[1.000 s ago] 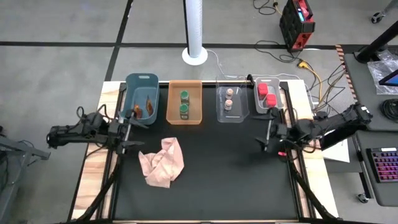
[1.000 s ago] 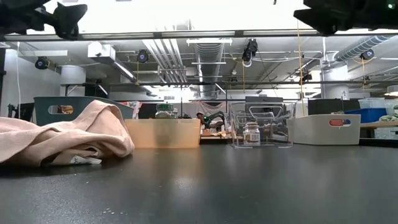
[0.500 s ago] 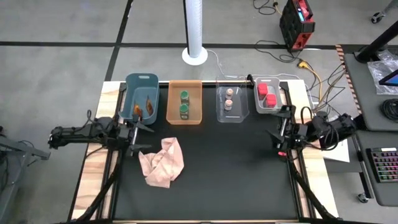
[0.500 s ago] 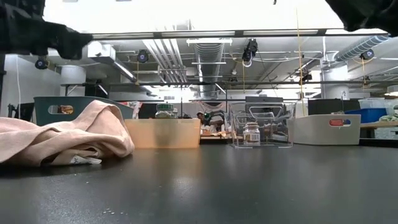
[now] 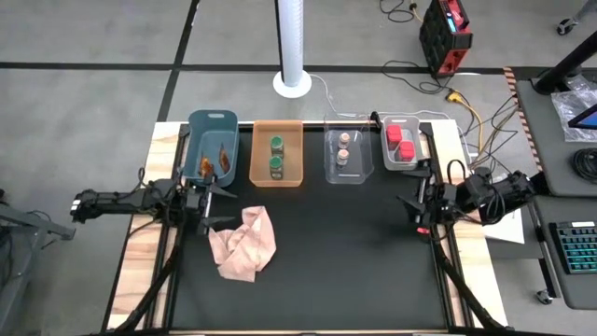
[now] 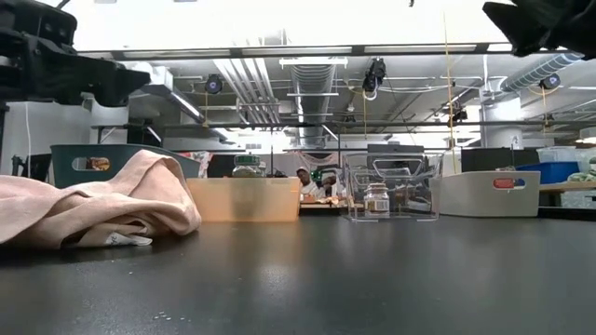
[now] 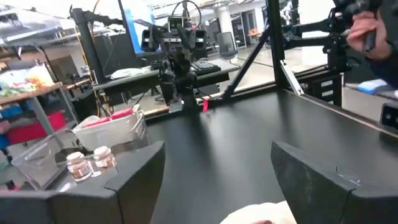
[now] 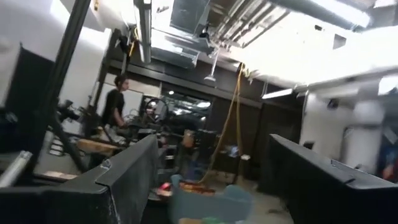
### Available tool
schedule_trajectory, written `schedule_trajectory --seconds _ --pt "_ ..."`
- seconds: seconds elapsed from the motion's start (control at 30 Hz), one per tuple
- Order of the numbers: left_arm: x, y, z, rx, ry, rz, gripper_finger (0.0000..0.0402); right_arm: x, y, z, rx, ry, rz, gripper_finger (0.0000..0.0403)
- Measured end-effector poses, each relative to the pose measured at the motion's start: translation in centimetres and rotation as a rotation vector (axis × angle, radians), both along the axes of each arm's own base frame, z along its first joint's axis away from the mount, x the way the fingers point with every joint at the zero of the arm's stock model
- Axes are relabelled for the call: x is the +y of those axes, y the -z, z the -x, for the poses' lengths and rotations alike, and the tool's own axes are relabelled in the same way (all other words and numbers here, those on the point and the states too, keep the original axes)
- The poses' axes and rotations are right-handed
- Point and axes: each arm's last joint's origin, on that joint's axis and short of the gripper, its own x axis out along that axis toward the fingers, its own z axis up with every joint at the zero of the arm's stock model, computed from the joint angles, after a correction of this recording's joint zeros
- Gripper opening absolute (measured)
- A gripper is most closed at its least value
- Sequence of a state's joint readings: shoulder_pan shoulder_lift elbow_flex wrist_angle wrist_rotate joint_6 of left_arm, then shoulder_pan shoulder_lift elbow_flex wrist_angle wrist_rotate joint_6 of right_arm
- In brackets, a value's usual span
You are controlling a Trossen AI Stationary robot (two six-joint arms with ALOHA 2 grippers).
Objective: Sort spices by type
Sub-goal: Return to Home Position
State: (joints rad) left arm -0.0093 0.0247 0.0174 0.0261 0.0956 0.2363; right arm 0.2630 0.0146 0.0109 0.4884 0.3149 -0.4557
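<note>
The left gripper (image 5: 218, 203) is hovering just beside the pink cloth (image 5: 244, 243), off its left far corner, with its fingers spread wide and holding nothing. The right gripper (image 5: 416, 198) is hanging well apart from the cloth, toward the right edge of the table (image 5: 326, 271), likewise wide open and empty. Four bins are standing in a row beyond the cloth. The blue bin (image 5: 213, 116), nearest the cloth, is holding the foil packets (image 5: 215, 164). Farther right of the cloth, the orange bin (image 5: 277, 124) is holding two green-capped jars (image 5: 276, 145), the clear bin (image 5: 328, 161) two tan-lidded jars (image 5: 343, 140), and the white bin (image 5: 414, 121), farthest from the cloth, two red boxes (image 5: 395, 133).
</note>
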Motion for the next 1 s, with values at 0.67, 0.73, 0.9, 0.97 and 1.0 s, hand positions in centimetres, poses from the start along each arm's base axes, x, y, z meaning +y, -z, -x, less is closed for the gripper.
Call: schedule_trajectory --seconds 0.67,0.73,0.9,0.97,1.0 --pt "0.0 0.18 -0.19 0.028 0.0 0.016 0.0276 0.05 0.26 -0.18 0.005 -0.141 -0.286 0.0337" --pt "-0.01 0.2 -0.21 0.03 0.0 0.016 0.0276 0.05 0.26 -0.18 0.005 -0.142 -0.288 0.0339" --pt "0.0 0.24 -0.25 0.036 0.0 0.016 0.0276 0.05 0.26 -0.18 0.012 -0.105 -0.21 0.0333" --pt "0.0 0.27 -0.26 0.039 0.0 0.017 0.0276 0.05 0.29 -0.2 0.015 -0.106 -0.212 0.0329" --pt "-0.01 0.28 -0.27 0.04 0.0 0.016 0.0276 0.05 0.34 -0.19 0.017 -0.114 -0.228 0.0327"
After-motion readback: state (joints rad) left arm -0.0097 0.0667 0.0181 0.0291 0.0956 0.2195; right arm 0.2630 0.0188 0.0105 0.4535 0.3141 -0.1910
